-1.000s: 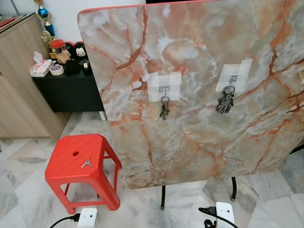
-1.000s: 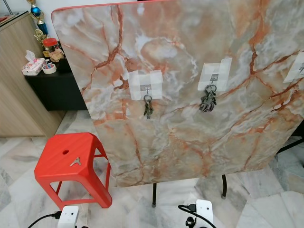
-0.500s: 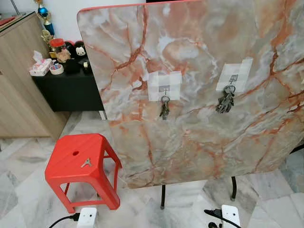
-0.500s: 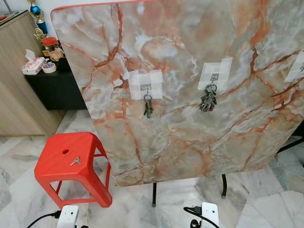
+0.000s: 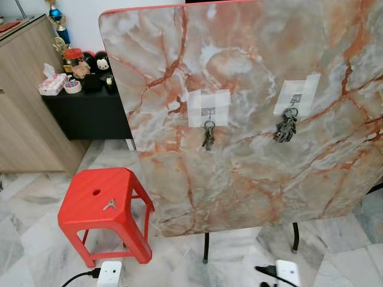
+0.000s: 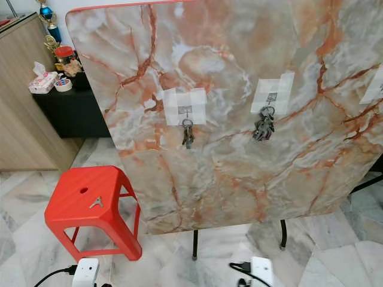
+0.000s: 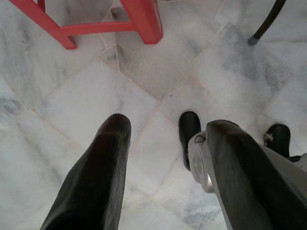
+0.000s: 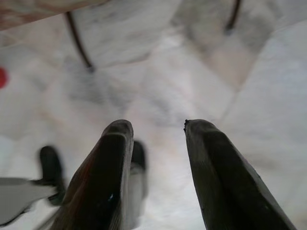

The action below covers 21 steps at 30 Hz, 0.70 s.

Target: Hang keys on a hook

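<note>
A small bunch of silver keys (image 5: pixel 109 204) lies on top of a red plastic stool (image 5: pixel 81 209) at the lower left. Beside it a marble tabletop (image 5: pixel 251 179) stands on edge, with taped hooks on its face. One bunch of keys (image 5: pixel 208 135) hangs from the left hook (image 5: pixel 207 112), and a bigger bunch (image 5: pixel 285 128) hangs from the middle hook (image 5: pixel 295 100). Another taped patch (image 6: pixel 377 88) sits at the far right edge. My left gripper (image 7: pixel 168 129) hangs open over the floor tiles, below the stool's legs. My right gripper (image 8: pixel 158 127) is open too, pointing down at the floor.
A wooden cabinet (image 5: pixel 24 101) stands at the left. Behind the stool, a low black shelf (image 5: pixel 90 107) holds tissues, jars and toys. Thin black table legs (image 5: pixel 205 248) stand under the tabletop. The floor is pale marble tile (image 5: pixel 347 257). My own black feet (image 7: pixel 189 129) show in the left wrist view.
My right arm's white wrist block has drifted a little right and lower in the head views. The picture has shifted slightly. The keys and the stool stay put.
</note>
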Available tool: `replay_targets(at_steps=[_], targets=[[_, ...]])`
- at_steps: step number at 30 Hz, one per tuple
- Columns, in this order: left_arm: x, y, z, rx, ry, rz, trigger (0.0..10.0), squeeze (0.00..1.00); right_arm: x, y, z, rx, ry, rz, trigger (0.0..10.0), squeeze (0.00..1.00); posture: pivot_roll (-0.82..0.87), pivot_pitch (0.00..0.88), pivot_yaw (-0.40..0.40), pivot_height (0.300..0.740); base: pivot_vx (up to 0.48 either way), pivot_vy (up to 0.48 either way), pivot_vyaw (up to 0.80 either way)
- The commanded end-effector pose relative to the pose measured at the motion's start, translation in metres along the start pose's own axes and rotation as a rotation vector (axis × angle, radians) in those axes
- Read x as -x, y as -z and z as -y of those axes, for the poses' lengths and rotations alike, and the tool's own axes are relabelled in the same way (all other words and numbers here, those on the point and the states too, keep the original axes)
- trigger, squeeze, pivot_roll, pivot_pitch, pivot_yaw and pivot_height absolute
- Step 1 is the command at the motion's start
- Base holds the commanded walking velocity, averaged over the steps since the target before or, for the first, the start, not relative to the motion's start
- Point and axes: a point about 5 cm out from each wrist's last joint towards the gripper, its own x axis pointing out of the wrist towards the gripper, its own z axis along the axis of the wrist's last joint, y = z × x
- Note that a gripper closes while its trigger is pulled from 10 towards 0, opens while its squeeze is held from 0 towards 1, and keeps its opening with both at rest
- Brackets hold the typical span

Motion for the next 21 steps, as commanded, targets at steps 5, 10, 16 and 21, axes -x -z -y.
replay_targets(at_steps=[5,10,16,21], targets=[[0.001,0.005,-0.003,-0.005,-0.004,-0.024,10.0,0.00,-0.001,0.001,-0.015,0.002,-0.021,0.023,10.0,0.00,0.00,0.011,0.025,0.740,0.000,0.480,0.32],[0.001,0.005,-0.002,-0.006,-0.003,-0.024,10.0,0.00,-0.003,0.001,-0.037,-0.032,-0.053,0.015,10.0,0.00,0.00,0.011,0.025,0.740,0.000,0.480,0.51],[0.001,0.005,-0.002,-0.007,-0.002,-0.024,10.0,0.00,-0.003,0.002,-0.041,-0.024,-0.059,0.011,10.0,0.00,0.00,0.011,0.025,0.740,0.000,0.476,0.00],[0.001,0.005,-0.002,-0.006,-0.001,-0.023,10.0,0.00,-0.003,0.001,-0.032,-0.026,-0.053,0.016,10.0,0.00,0.00,0.011,0.024,0.740,0.000,0.459,0.00]])
